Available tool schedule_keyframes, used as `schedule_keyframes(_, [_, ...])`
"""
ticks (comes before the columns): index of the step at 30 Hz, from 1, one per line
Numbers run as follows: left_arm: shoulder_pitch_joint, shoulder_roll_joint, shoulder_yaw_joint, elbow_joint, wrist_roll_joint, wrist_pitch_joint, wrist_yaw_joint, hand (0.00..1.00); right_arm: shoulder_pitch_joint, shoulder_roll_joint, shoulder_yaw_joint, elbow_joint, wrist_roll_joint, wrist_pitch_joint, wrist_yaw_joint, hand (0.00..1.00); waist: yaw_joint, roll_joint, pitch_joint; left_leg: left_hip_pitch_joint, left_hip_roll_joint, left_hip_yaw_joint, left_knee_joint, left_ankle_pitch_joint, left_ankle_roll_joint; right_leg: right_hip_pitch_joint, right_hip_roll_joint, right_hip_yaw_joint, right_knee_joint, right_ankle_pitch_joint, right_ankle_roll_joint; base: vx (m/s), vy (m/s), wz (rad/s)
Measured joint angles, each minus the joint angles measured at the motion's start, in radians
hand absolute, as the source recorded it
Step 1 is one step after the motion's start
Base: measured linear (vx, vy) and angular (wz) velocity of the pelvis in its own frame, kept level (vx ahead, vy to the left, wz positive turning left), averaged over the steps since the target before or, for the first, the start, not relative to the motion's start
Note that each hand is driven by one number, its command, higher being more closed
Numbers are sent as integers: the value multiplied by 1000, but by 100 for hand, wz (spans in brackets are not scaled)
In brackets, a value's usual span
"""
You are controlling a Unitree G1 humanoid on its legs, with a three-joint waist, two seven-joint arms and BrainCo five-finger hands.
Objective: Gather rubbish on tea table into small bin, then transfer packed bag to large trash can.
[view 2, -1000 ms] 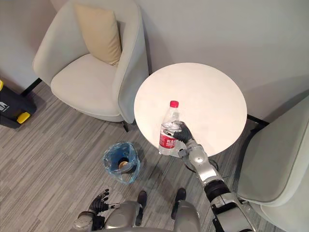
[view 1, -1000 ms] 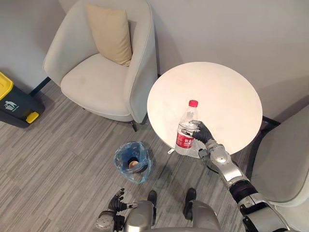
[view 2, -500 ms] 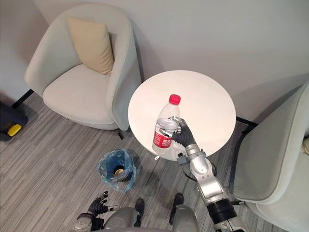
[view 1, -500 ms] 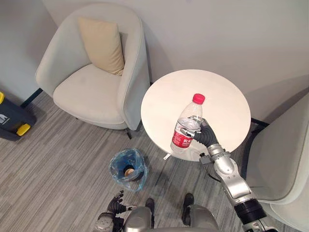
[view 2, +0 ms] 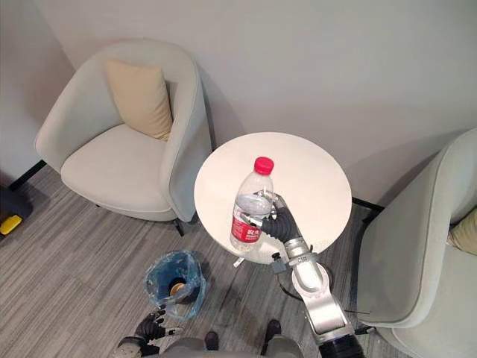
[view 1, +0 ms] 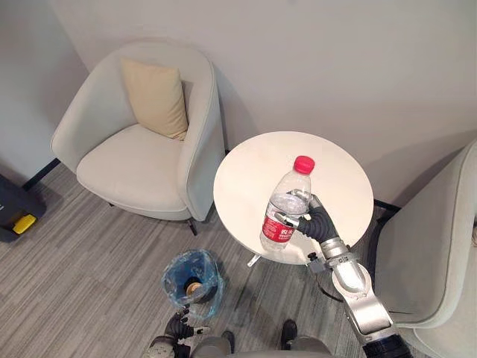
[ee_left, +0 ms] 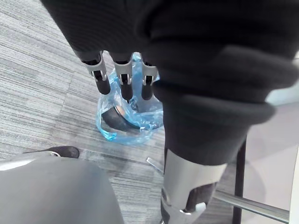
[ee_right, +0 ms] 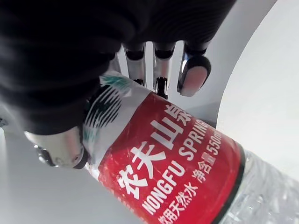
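A clear plastic bottle (view 1: pixel 285 211) with a red cap and red label is held up above the near edge of the round white tea table (view 1: pixel 328 171). My right hand (view 1: pixel 315 221) is shut on the bottle's middle; the label (ee_right: pixel 177 163) shows close up against its fingers (ee_right: pixel 159 65). On the floor to the table's left stands the small bin (view 1: pixel 191 277) lined with a blue bag, something brown inside. My left hand (view 1: pixel 179 327) hangs low near the bin, its fingers (ee_left: pixel 122 79) straight and holding nothing.
A pale armchair (view 1: pixel 141 142) with a tan cushion (view 1: pixel 155 97) stands left of the table. Another pale chair (view 1: pixel 440 253) is at the right. A dark bin with a yellow part (view 1: pixel 16 212) sits at the far left on the grey plank floor.
The right hand has raised the bottle higher off the table. The whole picture has shifted, so the camera moved; the small bin now lies lower in view.
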Motion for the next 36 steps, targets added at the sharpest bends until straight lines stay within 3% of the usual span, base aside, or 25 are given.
schedule_keyframes(9, [1,-2,-1,1,0,0,9,0,19,-2,30,-30,-51,-4,-1,100,1,-2,-1,20,4,2,-6,-1,0,17,4,3,0,-3,-1,-1,1,0])
schedule_keyframes(13, [-2,9,-6,1,0,-1,18,0,21,-4,40,-29,-59,-4,-2,100,-4,-31,13,9,-53,-34,57,-27,17,-80,-65,30,293,-146,21,-53,-14,32])
schedule_keyframes(16, [-5,25,-24,0,-1,-1,18,0,22,-26,37,-31,-59,-4,-4,100,-56,-43,7,-40,-95,-155,113,-35,19,-83,-58,216,366,-194,33,-77,-59,117])
schedule_keyframes(18, [-19,30,-24,0,-1,0,18,0,22,-37,32,-31,-59,-4,-5,100,-50,-56,2,-86,-128,-219,135,-24,7,-82,-59,297,352,-248,53,-82,-122,112])
schedule_keyframes(20, [-22,28,-23,-2,-1,0,19,0,20,-56,33,-31,-59,-3,-1,100,-45,-38,6,-109,-126,-275,136,-5,-8,-74,-41,292,335,-252,53,-89,-145,86])
schedule_keyframes(22, [-20,20,-23,-1,-1,-1,17,0,19,-69,30,-32,-56,-3,-1,100,-47,-10,3,-135,-111,-351,126,25,-31,-41,-19,220,285,-239,38,-80,-153,107])
schedule_keyframes(24, [-24,16,-22,-2,-1,-1,17,0,18,-75,20,-32,-48,-4,-1,100,-45,-1,5,-168,-101,-391,116,54,-48,-44,-6,169,270,-233,29,-64,-122,94])
schedule_keyframes(25, [-30,15,-22,-2,-2,0,17,0,19,-74,14,-32,-44,-3,-1,100,-47,3,9,-186,-90,-373,110,67,-37,-44,-6,142,265,-236,17,-95,-107,104])
schedule_keyframes(26, [-32,16,-22,-4,-2,0,18,0,21,-73,6,-32,-39,-2,-1,100,-46,3,11,-208,-66,-272,110,59,47,-44,-9,110,263,-231,4,-86,-76,72])
schedule_keyframes(28, [-28,17,-18,-3,-2,1,18,0,20,-65,-4,-33,-37,-1,-1,100,-43,-1,14,-217,2,-77,106,42,159,-35,-14,83,256,-214,-5,-56,-70,59])
schedule_keyframes(29, [-32,18,-18,-3,0,2,16,0,18,-61,-22,-37,-35,-2,-5,100,-52,-7,22,-233,53,73,167,14,163,-21,-48,43,236,-204,-7,-66,1,83])
schedule_keyframes(30, [-43,14,-20,-3,1,2,16,0,22,-65,-50,-40,-27,-3,-7,100,-60,10,24,-265,88,171,285,3,150,-14,-58,10,244,-204,-7,-68,57,101])
schedule_keyframes(31, [-34,-1,-25,-11,2,2,14,0,29,-77,-88,-40,-21,-1,-10,100,-66,50,20,-285,135,261,385,30,143,-6,-37,-17,268,-217,3,-80,32,108])
schedule_keyframes(32, [-26,-12,-29,-32,9,0,15,0,31,-74,-112,-40,-20,5,-24,100,-88,63,14,-270,120,274,339,42,95,0,-43,-20,266,-252,6,-55,20,98])
schedule_keyframes(34, [-34,-21,-42,-36,27,0,8,0,33,-52,-133,-42,-20,4,-29,100,-109,37,18,-200,78,289,162,52,62,27,-68,-28,208,-243,11,-10,43,93])
schedule_keyframes(35, [-28,-24,-40,-36,38,-1,-1,0,35,-47,-143,-42,-20,4,-36,100,-102,52,13,-181,89,313,166,62,54,37,-56,-29,195,-230,18,54,7,64])
schedule_keyframes(36, [-28,-23,-40,-34,39,0,-3,0,34,-48,-144,-39,-20,5,-38,100,-102,47,15,-172,86,318,145,74,35,43,-58,-28,197,-231,21,49,-33,32])
